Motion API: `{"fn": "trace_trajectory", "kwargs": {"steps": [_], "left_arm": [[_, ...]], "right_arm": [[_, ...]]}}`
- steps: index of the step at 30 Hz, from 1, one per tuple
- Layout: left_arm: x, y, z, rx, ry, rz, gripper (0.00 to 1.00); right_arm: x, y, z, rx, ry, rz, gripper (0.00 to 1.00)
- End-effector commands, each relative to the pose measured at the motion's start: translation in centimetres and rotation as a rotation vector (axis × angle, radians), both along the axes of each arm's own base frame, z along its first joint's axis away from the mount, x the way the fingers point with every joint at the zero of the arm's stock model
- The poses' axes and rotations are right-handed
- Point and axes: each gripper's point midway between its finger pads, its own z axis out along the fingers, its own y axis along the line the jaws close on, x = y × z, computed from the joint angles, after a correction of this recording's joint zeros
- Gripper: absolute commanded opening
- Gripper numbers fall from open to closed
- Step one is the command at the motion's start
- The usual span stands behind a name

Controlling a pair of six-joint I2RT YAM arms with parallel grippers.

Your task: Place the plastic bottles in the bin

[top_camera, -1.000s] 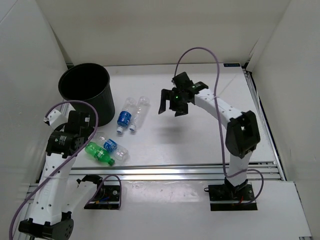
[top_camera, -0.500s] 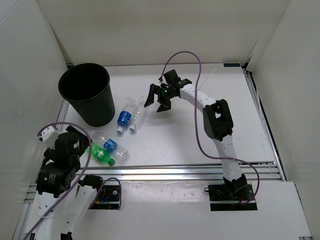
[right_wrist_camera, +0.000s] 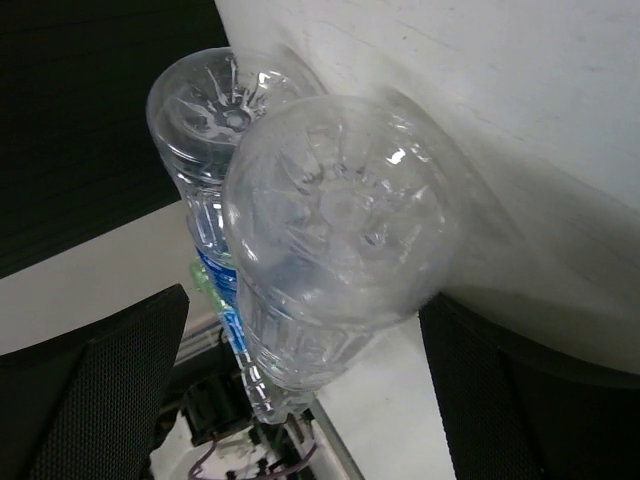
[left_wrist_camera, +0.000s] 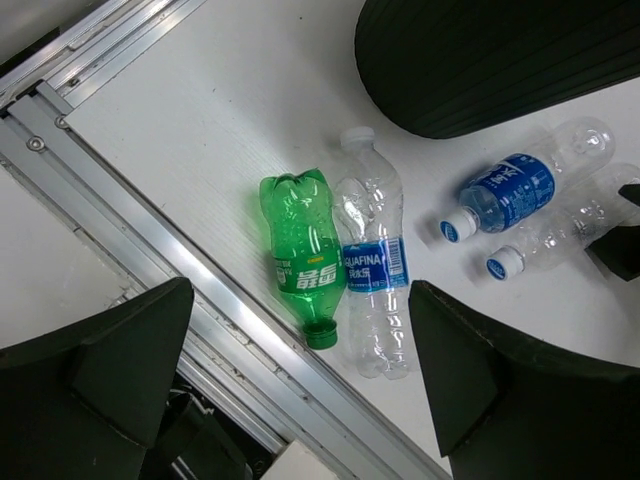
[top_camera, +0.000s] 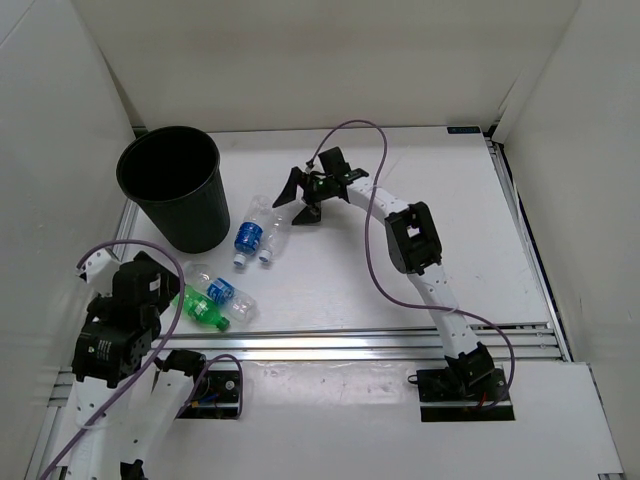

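Observation:
The black bin (top_camera: 170, 190) stands at the far left. Right of it lie a blue-labelled clear bottle (top_camera: 248, 236) and an unlabelled clear bottle (top_camera: 279, 222), side by side. A green bottle (top_camera: 200, 308) and a clear Aquafina bottle (top_camera: 222, 293) lie by the front rail. My right gripper (top_camera: 300, 200) is open at the base end of the far pair. In the right wrist view the unlabelled bottle (right_wrist_camera: 340, 230) fills the gap between the fingers and the blue-labelled one (right_wrist_camera: 215, 130) is behind it. My left gripper (left_wrist_camera: 300, 300) hangs open above the green bottle (left_wrist_camera: 303, 255) and the Aquafina bottle (left_wrist_camera: 372, 275).
An aluminium rail (top_camera: 380, 342) runs along the table's near edge, close to the green bottle. White walls close in the table on the left, back and right. The bin's wall (left_wrist_camera: 500, 60) is just beyond the near pair of bottles.
My right gripper has swung left and lowered to the base ends of the far bottle pair. My left arm has pulled back toward the near-left corner. No bottle has moved.

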Motion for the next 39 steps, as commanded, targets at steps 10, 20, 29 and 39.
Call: {"fn": "trace_trajectory", "kwargs": {"steps": [10, 20, 29, 39], "left_arm": [[0.2, 0.2, -0.4, 0.023, 0.031, 0.001, 1.00], [1.3, -0.1, 0.0, 0.027, -0.014, -0.024, 1.00], [1.7, -1.5, 1.8, 0.055, 0.025, -0.176, 1.00], [2.4, -1.3, 6.5, 0.201, 0.098, -0.315, 1.00]], "right_arm": [[-1.6, -1.7, 1.6, 0.050, 0.054, 0.036, 0.45], [-2.6, -7.8, 18.0, 0.054, -0.268, -0.077, 0.23], [-1.5, 0.3, 40.7, 0.357, -0.893, -0.268, 0.24], [-2.7, 8.4, 42.0, 0.370, -1.339, -0.416, 0.31]]}}
